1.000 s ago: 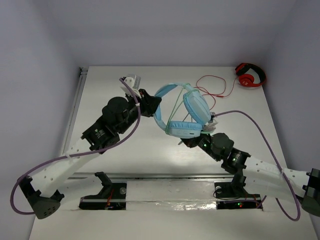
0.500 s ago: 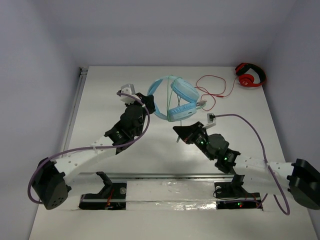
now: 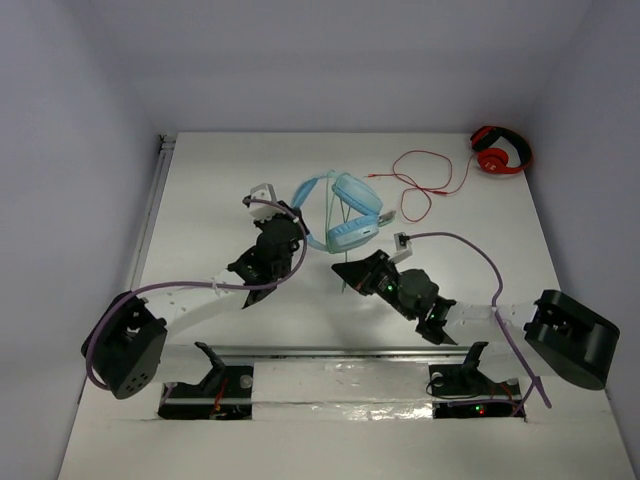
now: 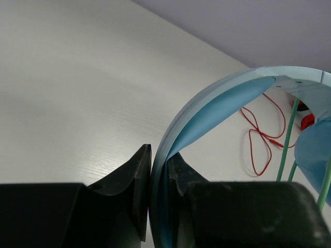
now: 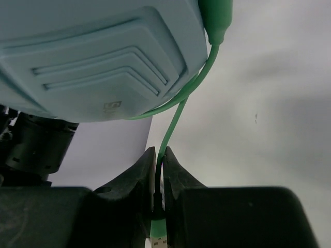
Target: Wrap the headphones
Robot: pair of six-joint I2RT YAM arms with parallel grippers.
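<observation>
The light blue headphones [image 3: 345, 210] are held above mid table, cups to the right, band arching left. My left gripper [image 3: 296, 222] is shut on the band [image 4: 207, 111], which runs up between its fingers in the left wrist view. My right gripper [image 3: 343, 272] is starting to open on the pale green cable [image 5: 173, 126] near its plug end. In the right wrist view the cable rises from between the fingers to a blue cup [image 5: 98, 51] close above. Thin green strands [image 4: 287, 139] cross beside the band.
Smaller red headphones [image 3: 500, 150] lie at the far right corner, their red cable [image 3: 425, 180] looping left toward the blue pair. A rail [image 3: 150, 215] runs along the table's left edge. Arm bases [image 3: 330, 385] sit at the near edge.
Both arms have lowered and the left has drawn toward the near edge, carrying the headphones down and slightly nearer. The right gripper moved left, below the cups. The left grip is unchanged; the right is starting to open.
</observation>
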